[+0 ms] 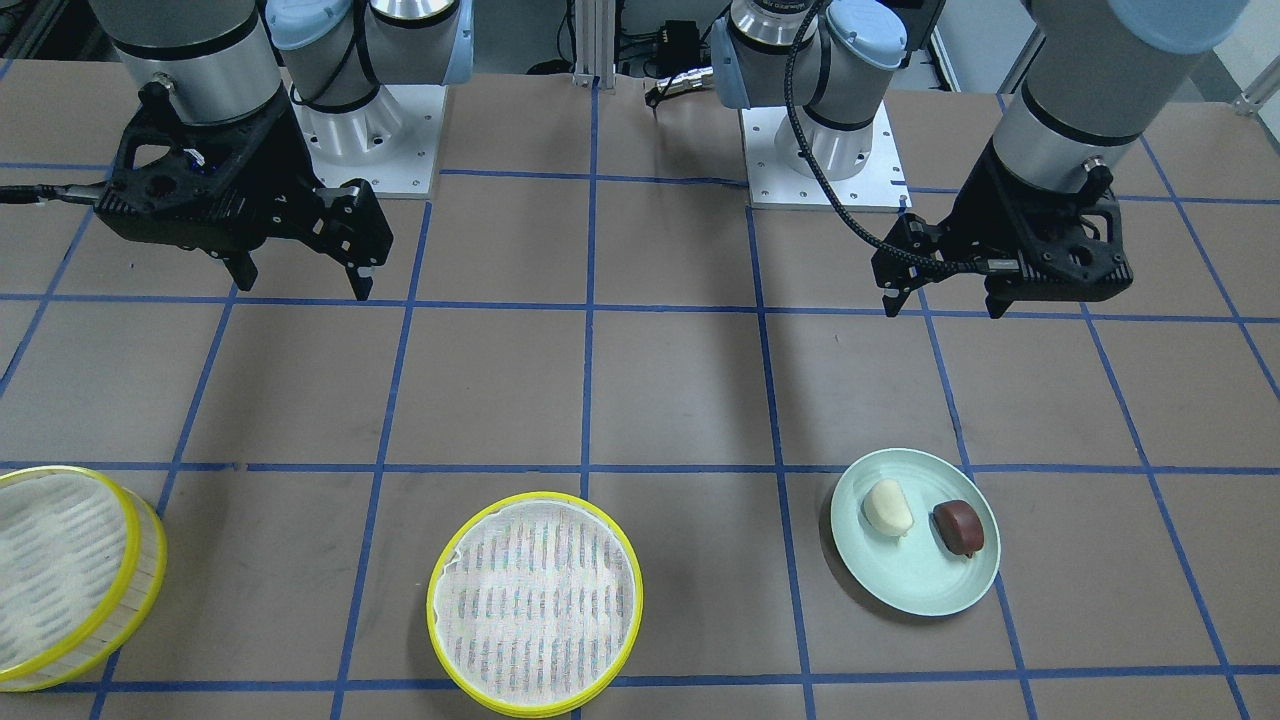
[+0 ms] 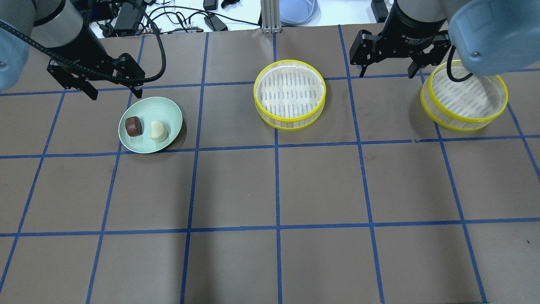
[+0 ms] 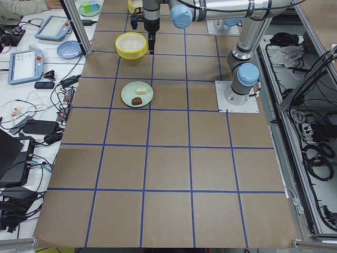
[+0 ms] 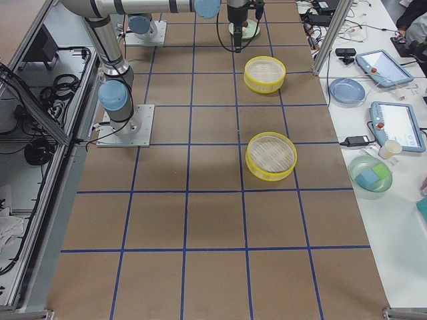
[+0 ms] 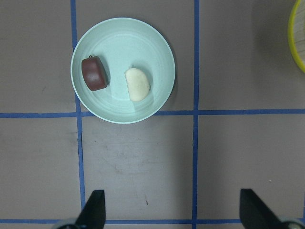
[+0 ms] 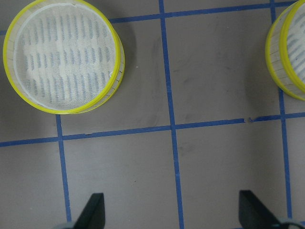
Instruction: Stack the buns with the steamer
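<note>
The buns [image 5: 137, 84], a creamy-white rounded bun [image 2: 158, 131] and a glossy reddish-brown oblong bun [image 2: 134, 126], lay on the pale green round plate [image 2: 165, 109] (nothing begun, I judged). My left gripper [image 2: 114, 93] hung spread and empty near the plate, my right gripper [image 2: 386, 75] likewise, well apart from it; the yellow-rimmed round steamer baskets [image 2: 291, 123] stood unfilled.

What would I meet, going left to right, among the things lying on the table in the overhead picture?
Dark brown bun → creamy-white bun, both on the green plate → middle yellow-rimmed steamer basket → right steamer basket.
</note>
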`<state>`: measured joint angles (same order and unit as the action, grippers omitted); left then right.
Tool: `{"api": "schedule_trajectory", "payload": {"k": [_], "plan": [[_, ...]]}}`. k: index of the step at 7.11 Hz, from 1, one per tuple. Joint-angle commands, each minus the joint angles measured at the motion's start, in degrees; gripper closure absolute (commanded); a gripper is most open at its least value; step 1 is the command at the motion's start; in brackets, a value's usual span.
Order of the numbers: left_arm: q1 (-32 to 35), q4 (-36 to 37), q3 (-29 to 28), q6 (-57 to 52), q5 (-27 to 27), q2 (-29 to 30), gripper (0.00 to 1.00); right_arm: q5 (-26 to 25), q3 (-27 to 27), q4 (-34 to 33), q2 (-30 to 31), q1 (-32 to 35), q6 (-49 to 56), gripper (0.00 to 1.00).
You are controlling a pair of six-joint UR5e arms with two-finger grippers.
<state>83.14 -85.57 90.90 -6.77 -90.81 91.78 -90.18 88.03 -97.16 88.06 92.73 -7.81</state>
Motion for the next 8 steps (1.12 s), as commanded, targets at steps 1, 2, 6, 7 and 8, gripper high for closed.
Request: {"api": "schedule_trajectory", "payload": {"k": [1, 2, 6, 7, 8], "plan": [[0.0, 0.31, 0.77, 0.0, -0.16, -0.11, 0.0, 0.89, -0.06, 0.48, -0.08, 0.0, 0.94, 0.0], [0.0, 0.23, 0.77, 0.09, -0.25, -0.19, 0.0, 0.45, 0.03, 0.22, -0.17, 0.0, 1.56, 0.0], [-0.96, 0.14, 0.85, 0.52, 0.62, -0.2, 0.0, 0.1, -0.32, -6.95, -4.1, -1.66, 5.14, 0.0], [-1.23, 0.4, 0.85, 0.79, 0.55, -0.11, 0.0, -0.08, -0.84, -9.77, -6.74, -5.33, 9.87, 0.0], [-1.32, 0.31, 0.85, 0.36, 0.55, 0.94, 0.0, 0.09, -0.85, -9.54, -7.37, -10.84, 10.7, 0.0]]}}
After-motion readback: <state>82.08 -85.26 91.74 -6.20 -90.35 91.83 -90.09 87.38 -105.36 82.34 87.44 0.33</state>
